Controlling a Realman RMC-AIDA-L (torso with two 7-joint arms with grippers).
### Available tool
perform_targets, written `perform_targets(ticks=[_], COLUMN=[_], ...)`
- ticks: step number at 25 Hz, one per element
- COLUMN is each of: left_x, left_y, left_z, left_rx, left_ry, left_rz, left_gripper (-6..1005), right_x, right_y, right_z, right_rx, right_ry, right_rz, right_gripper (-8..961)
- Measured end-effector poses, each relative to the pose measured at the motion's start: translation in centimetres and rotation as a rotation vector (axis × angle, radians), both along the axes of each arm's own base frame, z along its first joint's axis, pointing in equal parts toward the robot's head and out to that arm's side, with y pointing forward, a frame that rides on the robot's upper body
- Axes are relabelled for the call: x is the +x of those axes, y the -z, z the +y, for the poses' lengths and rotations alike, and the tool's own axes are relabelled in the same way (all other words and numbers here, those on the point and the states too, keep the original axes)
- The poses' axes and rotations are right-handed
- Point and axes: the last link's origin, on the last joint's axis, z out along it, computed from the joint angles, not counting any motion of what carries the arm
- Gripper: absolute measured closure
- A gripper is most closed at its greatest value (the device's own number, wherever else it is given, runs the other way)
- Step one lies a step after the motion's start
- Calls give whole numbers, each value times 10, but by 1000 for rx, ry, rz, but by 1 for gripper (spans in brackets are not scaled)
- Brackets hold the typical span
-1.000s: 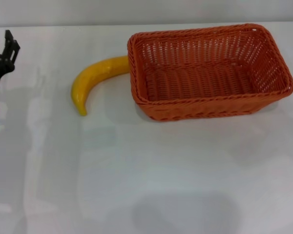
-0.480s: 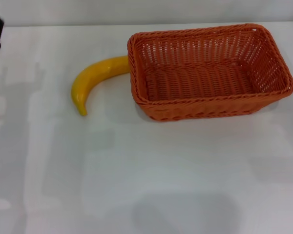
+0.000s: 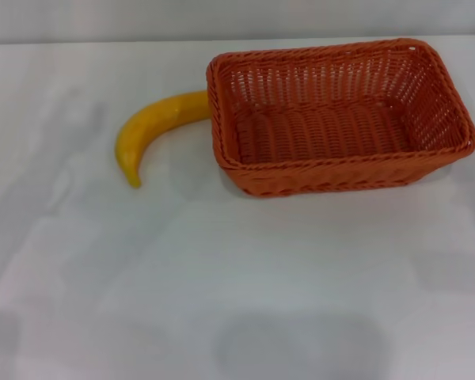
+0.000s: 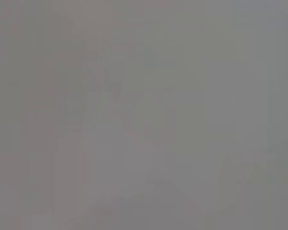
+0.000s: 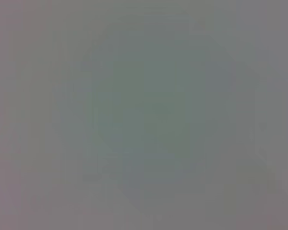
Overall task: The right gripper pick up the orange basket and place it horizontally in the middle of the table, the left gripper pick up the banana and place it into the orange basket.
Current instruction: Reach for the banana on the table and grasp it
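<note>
Orange wicker is what I see most: the orange basket [image 3: 340, 119] sits on the white table [image 3: 222, 277], toward the far right part of it. It stands flat on its bottom with its long side running left to right. Its rim is braided and its sides slope outward. I can look right down into it, and all I see inside is its own woven floor.

My banana [image 3: 146, 131] lies on the table just to the left of the basket, outside it. One end goes up to the basket's left wall and slips behind the far left corner, so I cannot tell if it touches the wicker. From there the banana curves away from the basket and bends toward me. Its small dark tip is the part farthest from the basket.

The table nearer to me than the basket shows only soft grey shadows.

I cannot see my left fingers or my right fingers in the head view. Both of my wrist views are just a plain grey blur with no shapes in them. The fingers of each hand are apart, but I cannot tell where they are next to the basket.
</note>
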Motion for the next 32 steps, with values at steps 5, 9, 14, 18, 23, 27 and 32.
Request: perform_targets(ticks=[5, 9, 14, 18, 23, 27, 32], left_x=[28, 51, 59, 64, 59, 51, 40], left_y=[-19, -29, -33, -35, -31, -27, -26], left_z=[7, 16, 34, 49, 64, 78, 91], left_rx=[-208, -328, -471, -589, -726, -848, -958], left_ry=[267, 399, 375, 319, 181, 14, -192], left_rz=[78, 261, 597, 768, 973, 1134, 1286], left_gripper=[120, 120, 120, 120, 120, 120, 120], right_x=[3, 5, 5, 7, 11, 11, 12], right_y=[1, 3, 6, 7, 9, 10, 12], right_z=[2, 5, 13, 16, 17, 18, 18], right_rx=[-11, -24, -48, -59, -71, -80, -91], right_ry=[22, 43, 65, 82, 107, 113, 121], right_rz=[5, 10, 17, 22, 28, 29, 33], right_gripper=[76, 76, 77, 77, 77, 77, 77])
